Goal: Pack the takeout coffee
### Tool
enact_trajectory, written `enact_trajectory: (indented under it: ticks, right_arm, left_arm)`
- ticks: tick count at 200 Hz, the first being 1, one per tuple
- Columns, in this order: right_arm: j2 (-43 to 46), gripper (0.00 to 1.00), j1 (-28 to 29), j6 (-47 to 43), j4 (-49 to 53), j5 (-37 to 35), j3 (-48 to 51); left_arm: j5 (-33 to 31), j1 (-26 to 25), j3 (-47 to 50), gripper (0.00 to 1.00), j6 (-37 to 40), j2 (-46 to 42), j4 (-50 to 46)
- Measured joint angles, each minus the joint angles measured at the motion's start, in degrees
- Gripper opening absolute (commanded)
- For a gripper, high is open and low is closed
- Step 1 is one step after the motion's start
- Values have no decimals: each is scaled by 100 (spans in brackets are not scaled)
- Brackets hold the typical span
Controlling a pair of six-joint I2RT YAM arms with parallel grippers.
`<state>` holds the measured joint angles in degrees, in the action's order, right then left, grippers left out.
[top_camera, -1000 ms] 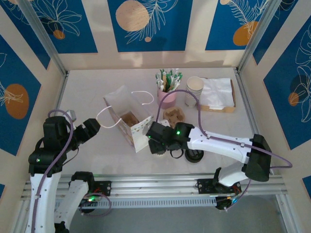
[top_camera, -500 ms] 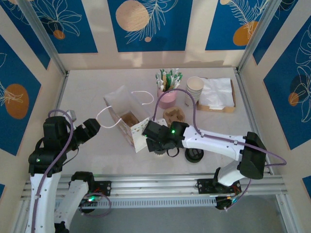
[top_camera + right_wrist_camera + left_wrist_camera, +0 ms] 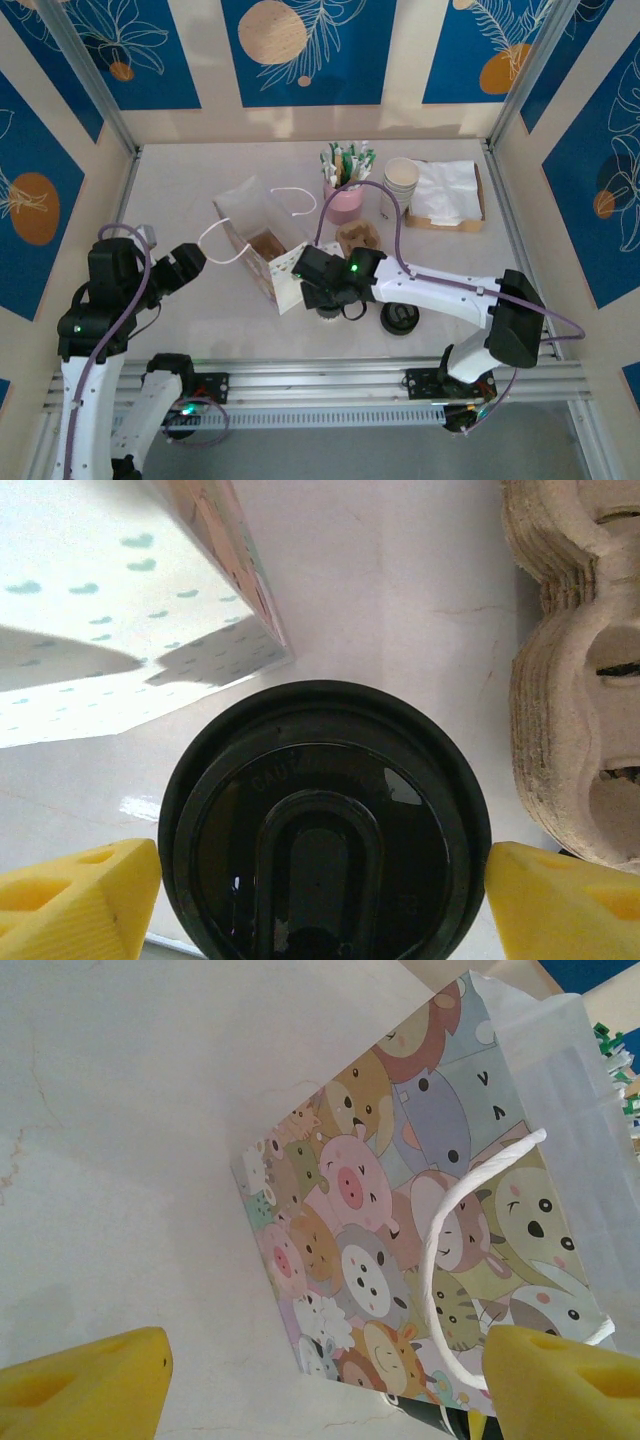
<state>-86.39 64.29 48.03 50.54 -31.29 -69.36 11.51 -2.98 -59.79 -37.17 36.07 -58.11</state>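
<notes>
1. Right pincer straddles the takeout coffee, just beside the bag; whether it is clamped I cannot tell, and a loose hold may spill it.
2. Left pincer, apart, leaves the bag unsteadied, so it may tip.

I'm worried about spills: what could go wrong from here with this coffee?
The right gripper holds the takeout coffee by its black lid's rim; the lid could pop off or the cup slip. The left gripper is open, not holding the animal-print paper bag, so the bag may tip or slide as the cup enters.
</notes>
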Motion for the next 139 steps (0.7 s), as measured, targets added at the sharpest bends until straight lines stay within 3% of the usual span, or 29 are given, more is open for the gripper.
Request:
enact_trajectory:
  ticks: [139]
  right_arm:
    - [-170, 80, -57, 0, 2, 15, -7]
  left_arm:
    - [7, 0, 0, 81, 20, 7, 0]
